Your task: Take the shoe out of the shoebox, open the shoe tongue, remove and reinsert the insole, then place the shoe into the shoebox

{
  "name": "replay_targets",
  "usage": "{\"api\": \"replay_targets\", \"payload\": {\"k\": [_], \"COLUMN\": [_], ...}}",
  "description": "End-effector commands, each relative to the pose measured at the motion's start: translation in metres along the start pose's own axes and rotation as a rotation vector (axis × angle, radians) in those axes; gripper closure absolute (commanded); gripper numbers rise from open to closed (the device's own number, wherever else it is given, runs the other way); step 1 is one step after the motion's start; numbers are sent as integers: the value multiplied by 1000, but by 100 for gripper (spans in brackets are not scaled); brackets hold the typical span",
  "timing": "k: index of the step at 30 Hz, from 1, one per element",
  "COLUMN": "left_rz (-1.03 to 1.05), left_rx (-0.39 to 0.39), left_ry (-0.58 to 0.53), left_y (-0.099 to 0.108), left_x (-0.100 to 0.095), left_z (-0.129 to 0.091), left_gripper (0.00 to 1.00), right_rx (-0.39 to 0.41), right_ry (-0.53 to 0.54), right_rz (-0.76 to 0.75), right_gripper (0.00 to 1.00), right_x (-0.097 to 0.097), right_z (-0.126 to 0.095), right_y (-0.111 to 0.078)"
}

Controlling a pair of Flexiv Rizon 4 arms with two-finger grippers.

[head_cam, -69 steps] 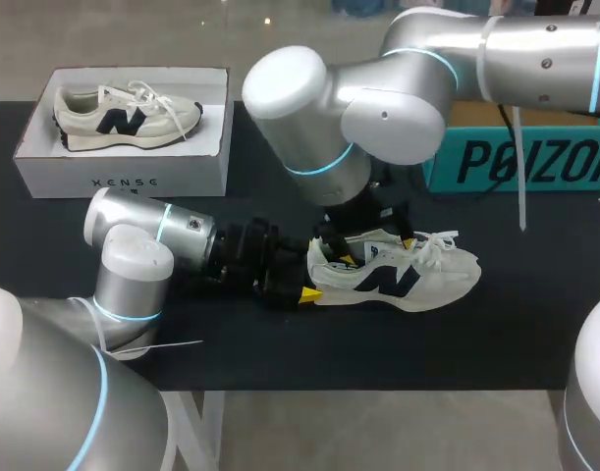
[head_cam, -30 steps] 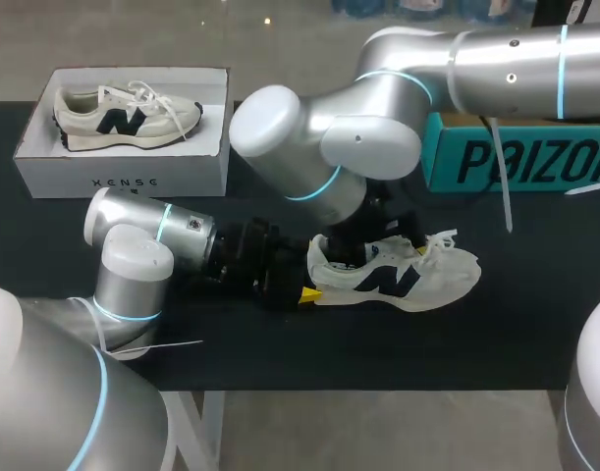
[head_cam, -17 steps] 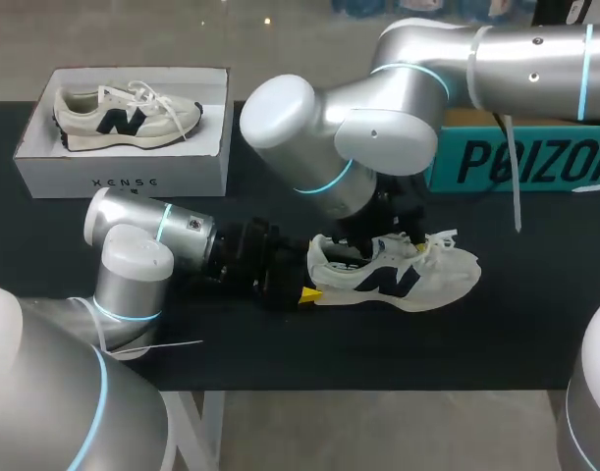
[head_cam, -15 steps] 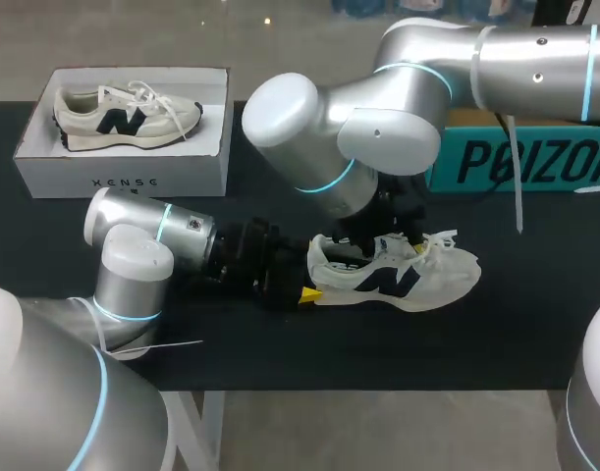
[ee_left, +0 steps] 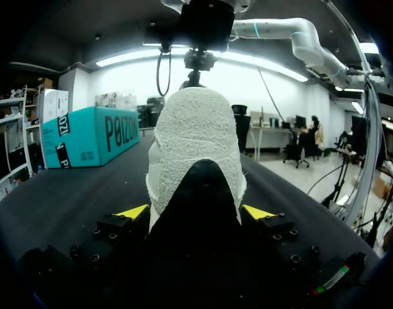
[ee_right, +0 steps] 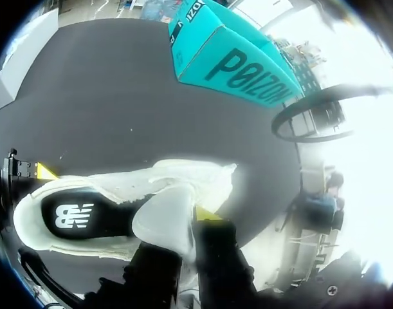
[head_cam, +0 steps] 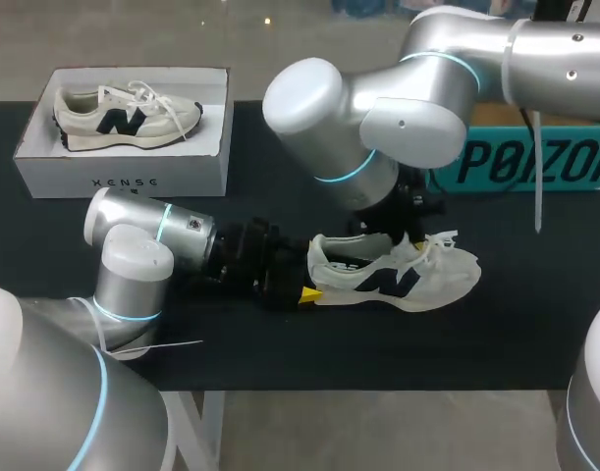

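Your sneaker [head_cam: 398,275] lies on its sole a bit right of the middle of the frame, on the black table [head_cam: 280,363]; your left gripper [head_cam: 298,290] pinches its heel from both sides; your right gripper [ee_right: 183,241] squeezes the tongue [ee_right: 165,219]; your right arm has just swung up and to the right, pulling the tongue back; now the insole [ee_right: 80,215] shows, so I think taking it out comes next.

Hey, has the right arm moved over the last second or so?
Yes. In the head view the right arm has swung rightward, away from the white shoebox and toward the teal box; the shoe has not shifted.
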State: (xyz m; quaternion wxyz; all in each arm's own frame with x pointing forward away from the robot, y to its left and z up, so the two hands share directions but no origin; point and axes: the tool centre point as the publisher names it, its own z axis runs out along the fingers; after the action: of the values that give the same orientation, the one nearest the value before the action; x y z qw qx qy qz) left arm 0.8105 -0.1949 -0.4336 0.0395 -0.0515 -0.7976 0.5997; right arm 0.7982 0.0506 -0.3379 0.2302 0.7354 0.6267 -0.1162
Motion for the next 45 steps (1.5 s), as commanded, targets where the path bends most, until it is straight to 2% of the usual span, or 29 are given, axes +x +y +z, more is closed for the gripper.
{"api": "replay_targets", "payload": {"k": [1,4,5,7,8,12,17,18,19,20,22,23,24,30,45], "left_rz": [0,0,0,0,0,0,0,0,0,0,0,0,0,0,0], "left_rx": [0,0,0,0,0,0,0,0,0,0,0,0,0,0,0], "left_ry": [0,0,0,0,0,0,0,0,0,0,0,0,0,0,0], "left_y": [2,2,2,2,2,2,2,2,2,2,2,2,2,2,2], "left_x": [-1,-1,-1,-1,-1,-1,-1,-1,-1,-1,-1,-1,-1,-1,-1], "left_z": [1,1,1,1,1,1,1,1,1,1,1,1,1,1,1], "left_gripper": [100,100,100,100,100,100,100,100,100,100,100,100,100,100,100], "right_rx": [19,19,14,2,-3,-30,-53,-59,-61,-61,-56,-53,-48,-12,45], "right_ry": [56,67,68,73,75,88,101,100,101,100,103,104,105,153,218], "right_rz": [18,12,8,-2,-5,-17,-36,-46,-53,-61,-73,-76,-79,-79,21], "right_gripper": [82,48,42,24,19,13,13,18,30,51,63,86,98,100,100], "right_x": [-19,-19,-19,-16,-15,-13,-9,-7,-5,-3,1,3,4,2,-34], "right_z": [5,2,0,-7,-10,-24,-38,-39,-40,-41,-41,-40,-39,-30,-11], "right_y": [-1,-2,-3,-4,-4,-2,0,0,0,0,0,0,0,4,9]}}
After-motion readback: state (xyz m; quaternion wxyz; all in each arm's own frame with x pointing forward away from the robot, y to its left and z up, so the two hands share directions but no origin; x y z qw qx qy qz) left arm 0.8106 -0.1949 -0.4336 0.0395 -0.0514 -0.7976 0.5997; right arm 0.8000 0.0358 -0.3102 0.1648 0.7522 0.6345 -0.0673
